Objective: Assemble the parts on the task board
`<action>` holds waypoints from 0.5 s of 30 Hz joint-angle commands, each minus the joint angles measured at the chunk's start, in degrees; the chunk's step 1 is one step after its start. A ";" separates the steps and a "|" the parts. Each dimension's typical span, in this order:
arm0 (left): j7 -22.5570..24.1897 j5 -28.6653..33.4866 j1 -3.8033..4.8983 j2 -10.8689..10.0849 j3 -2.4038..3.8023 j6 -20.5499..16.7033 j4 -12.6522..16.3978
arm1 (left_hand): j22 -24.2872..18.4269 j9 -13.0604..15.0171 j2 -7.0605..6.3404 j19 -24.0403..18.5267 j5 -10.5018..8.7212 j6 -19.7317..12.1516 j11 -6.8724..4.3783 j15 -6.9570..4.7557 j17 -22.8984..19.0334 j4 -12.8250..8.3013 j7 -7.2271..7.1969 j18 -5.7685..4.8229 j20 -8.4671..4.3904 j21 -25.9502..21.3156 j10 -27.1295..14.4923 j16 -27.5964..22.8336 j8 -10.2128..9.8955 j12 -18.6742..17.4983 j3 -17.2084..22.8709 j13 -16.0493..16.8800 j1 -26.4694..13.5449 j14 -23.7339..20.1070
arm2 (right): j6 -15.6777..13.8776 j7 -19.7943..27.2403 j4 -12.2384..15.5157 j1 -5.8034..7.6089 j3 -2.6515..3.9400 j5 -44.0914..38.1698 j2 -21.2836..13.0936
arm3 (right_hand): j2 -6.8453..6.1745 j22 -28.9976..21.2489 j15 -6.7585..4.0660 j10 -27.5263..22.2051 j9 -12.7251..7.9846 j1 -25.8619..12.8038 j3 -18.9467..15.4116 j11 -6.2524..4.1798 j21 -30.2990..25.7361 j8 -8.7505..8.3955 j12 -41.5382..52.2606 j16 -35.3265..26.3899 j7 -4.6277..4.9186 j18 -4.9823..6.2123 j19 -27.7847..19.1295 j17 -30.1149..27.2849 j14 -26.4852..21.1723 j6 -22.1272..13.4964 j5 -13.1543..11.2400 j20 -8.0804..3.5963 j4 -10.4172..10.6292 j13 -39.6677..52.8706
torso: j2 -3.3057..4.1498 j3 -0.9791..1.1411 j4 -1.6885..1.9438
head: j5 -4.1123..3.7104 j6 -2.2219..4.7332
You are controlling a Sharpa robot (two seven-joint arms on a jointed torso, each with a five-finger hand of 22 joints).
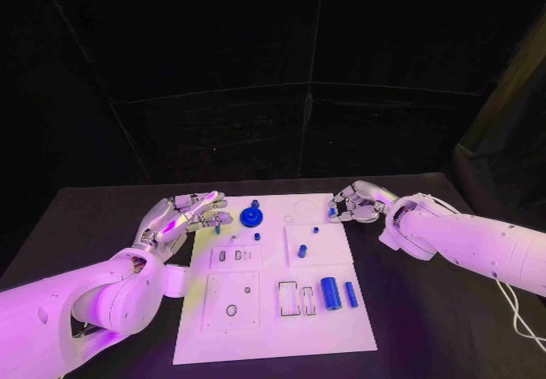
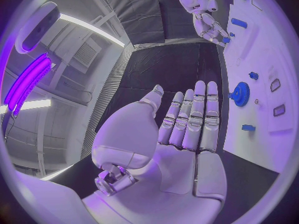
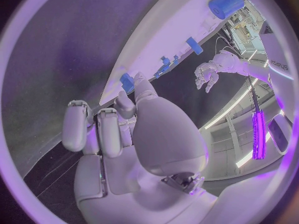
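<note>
The white board lies in the middle of the black table. The left hand hovers at the board's ten o'clock corner, fingers stretched out flat and side by side, holding nothing; a small blue piece lies just beside its fingertips. At about twelve o'clock on the board sits a blue gear, with a small blue peg just below it. The right hand is at the board's one o'clock edge, fingers curled in toward a small blue piece; its thumb tip touches that piece, but I cannot tell whether it is truly pinched. Toward four o'clock lie a thick blue cylinder and a thinner blue rod, side by side. A short blue pin lies near the centre.
</note>
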 commanded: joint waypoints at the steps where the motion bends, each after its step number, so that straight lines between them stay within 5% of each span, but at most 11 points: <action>1: 0.29 -0.11 0.06 0.03 0.04 0.68 0.01 | -0.10 -0.04 0.20 0.52 0.25 0.23 0.17 0.18 0.09 -0.36 0.30 0.77 0.07 -0.41 0.15 -0.37 -0.39 -0.37 -0.02 -0.05 0.50 0.35 | 1.21 0.23 -0.03 0.02 0.02 -1.02 0.09 | 0.33 0.11 -0.23 0.35 0.08 0.32 0.08 0.02 -0.11 0.26 0.45 0.10 -0.08 0.91 0.19 2.27 3.24 0.53 -0.33 -0.05 -0.45 0.14 | 0.01 0.03 -0.09 | 0.05 -0.06; 15: 0.20 -0.11 0.05 -0.02 0.04 0.63 -0.06 | -0.10 -0.04 0.20 0.52 0.25 0.23 0.17 0.18 0.09 -0.36 0.30 0.77 0.07 -0.41 0.15 -0.37 -0.39 -0.37 -0.02 -0.05 0.50 0.35 | 0.94 0.29 -0.17 -0.11 0.02 -1.31 0.02 | 1.18 0.50 -0.41 0.75 0.15 0.38 0.32 -0.19 0.06 0.65 0.91 0.26 -0.30 0.82 0.52 2.62 3.35 1.90 -0.56 -0.23 -0.71 0.49 | -0.03 0.01 -0.06 | -0.06 -0.22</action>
